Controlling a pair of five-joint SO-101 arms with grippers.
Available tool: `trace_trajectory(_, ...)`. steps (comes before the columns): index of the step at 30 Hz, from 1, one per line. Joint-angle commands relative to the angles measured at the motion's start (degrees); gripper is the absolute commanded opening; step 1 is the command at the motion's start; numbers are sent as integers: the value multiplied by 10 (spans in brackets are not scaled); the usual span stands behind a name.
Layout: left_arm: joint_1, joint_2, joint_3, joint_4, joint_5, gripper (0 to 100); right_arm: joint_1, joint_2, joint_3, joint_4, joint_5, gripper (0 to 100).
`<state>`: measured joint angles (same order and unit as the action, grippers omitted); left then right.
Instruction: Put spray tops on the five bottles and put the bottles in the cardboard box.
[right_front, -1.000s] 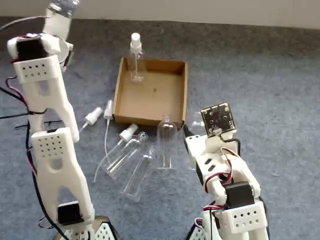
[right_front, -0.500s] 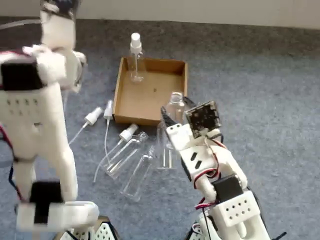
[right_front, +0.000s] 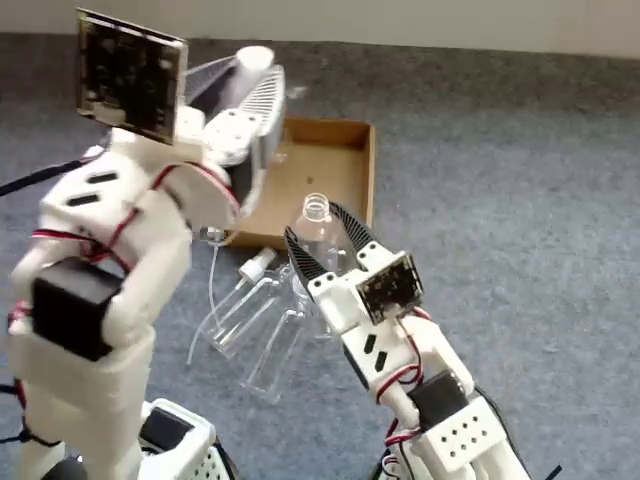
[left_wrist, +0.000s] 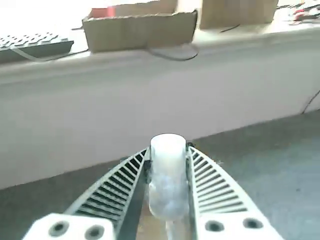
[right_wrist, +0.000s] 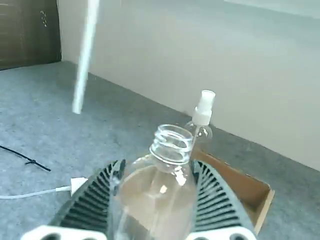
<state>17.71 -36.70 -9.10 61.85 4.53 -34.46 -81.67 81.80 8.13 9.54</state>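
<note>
Cardboard box (right_front: 345, 165) sits far-centre on grey carpet, w/ one capped bottle (right_wrist: 201, 116) standing inside. That looks like the only one finished.

Right gripper (right_front: 320, 243) is clenched round an open bottle (right_front: 316, 215), held upright just near of the box, neck bare. Left gripper (left_wrist: 167, 150) is raised far-left of it, fingers pinched on a white spray top (left_wrist: 167, 172). The top's thin tube (right_wrist: 84, 55) hangs apart from the bottle neck, not in it. Step in hand, prob.: line the tube up w/ the neck, then seat the top.

At least two bare bottles (right_front: 278, 345) lie on the carpet near-left of the box. A second top (right_front: 256, 266) lies at the neck of one; can't tell if it's seated. A third top with its tube (right_front: 212, 285) lies beside them.

Approx. 1 of 5 done. Left to do: cap the held bottle, box it, then cap and box the ones on the carpet.
</note>
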Motion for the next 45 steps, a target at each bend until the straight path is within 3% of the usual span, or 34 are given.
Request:
trace_trajectory(1,71,-13,48,-112,8,45,-3,-58,20,-13,-4,5)
trace_trajectory(8,101,-9,81,-199,8,45,-3,-87,71,-13,-4,5)
trace_trajectory(19,109,-15,153,-198,11,45,-1,-87,71,-13,-4,5)
trace_trajectory(45,110,-87,160,-198,12,45,-2,-87,71,-12,-4,5)
